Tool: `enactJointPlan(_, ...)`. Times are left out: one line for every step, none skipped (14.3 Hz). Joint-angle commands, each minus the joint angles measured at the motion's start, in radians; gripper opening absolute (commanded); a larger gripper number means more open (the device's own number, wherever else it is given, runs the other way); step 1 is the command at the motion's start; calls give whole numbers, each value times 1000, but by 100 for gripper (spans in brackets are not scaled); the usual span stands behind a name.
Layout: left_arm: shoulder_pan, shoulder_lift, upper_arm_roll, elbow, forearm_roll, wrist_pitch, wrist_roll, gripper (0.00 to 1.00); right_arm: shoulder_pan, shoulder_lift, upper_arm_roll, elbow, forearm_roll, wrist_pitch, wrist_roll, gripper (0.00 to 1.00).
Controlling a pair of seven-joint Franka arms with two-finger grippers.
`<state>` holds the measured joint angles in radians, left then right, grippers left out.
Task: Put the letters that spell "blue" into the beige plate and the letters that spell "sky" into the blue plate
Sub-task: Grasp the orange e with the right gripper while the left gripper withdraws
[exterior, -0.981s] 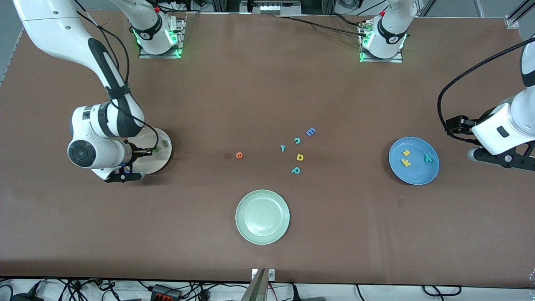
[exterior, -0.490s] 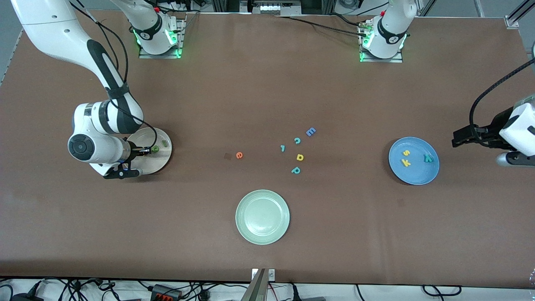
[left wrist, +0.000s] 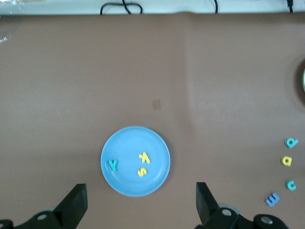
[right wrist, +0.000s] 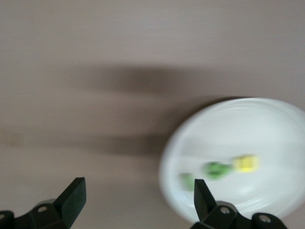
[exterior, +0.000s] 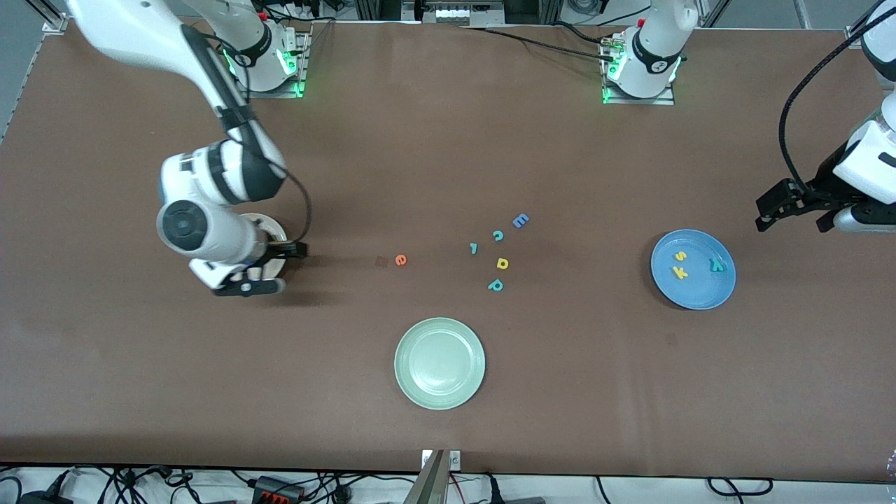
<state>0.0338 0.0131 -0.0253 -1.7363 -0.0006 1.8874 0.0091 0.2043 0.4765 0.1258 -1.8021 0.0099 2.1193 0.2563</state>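
Note:
The beige plate is mostly hidden under the right arm. The right wrist view shows the beige plate holding the olive "l", the green "b" and the yellow "u". My right gripper is open and empty over the plate's edge nearest the table's middle. The orange "e" lies on the table between the beige plate and the loose letters. The blue plate holds the yellow "s", the yellow "k" and the teal "y". My left gripper hangs open and empty beside that plate.
A pale green plate sits nearer the front camera, mid-table. Loose letters lie in the middle: a blue blocky one, a teal "c", a small teal piece, a yellow "a"-like one and a teal "p".
The right gripper has opened, risen and swung from over the beige plate toward the table's middle. The left arm has only turned beside the blue plate, its gripper staying open.

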Motion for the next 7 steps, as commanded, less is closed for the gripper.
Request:
enactJointPlan(-18, -12, 1, 24, -2, -79, 6, 100, 99, 65, -9, 36, 25, 69, 105, 100)
enactJointPlan(-21, -13, -1, 33, -2, -117, 6, 100, 128, 83, -11, 49, 21, 94, 163, 100)
enactJointPlan(-21, -12, -1, 43, -2, -132, 6, 100, 157, 109, -11, 70, 13, 109, 213, 100)
enactJointPlan(-21, -10, -1, 49, -2, -133, 6, 100, 191, 129, -12, 95, 10, 113, 233, 100)
enactJointPlan(-21, -10, -1, 55, -1, -136, 5, 100, 223, 157, -17, 127, 2, 113, 241, 100)
enactJointPlan(-23, -10, -1, 54, 4, -139, 5, 100, 254, 178, -18, 159, -23, 113, 250, 100)
enactJointPlan(-21, -10, -1, 55, 5, -142, 5, 100, 270, 207, -18, 191, -63, 113, 255, 100)
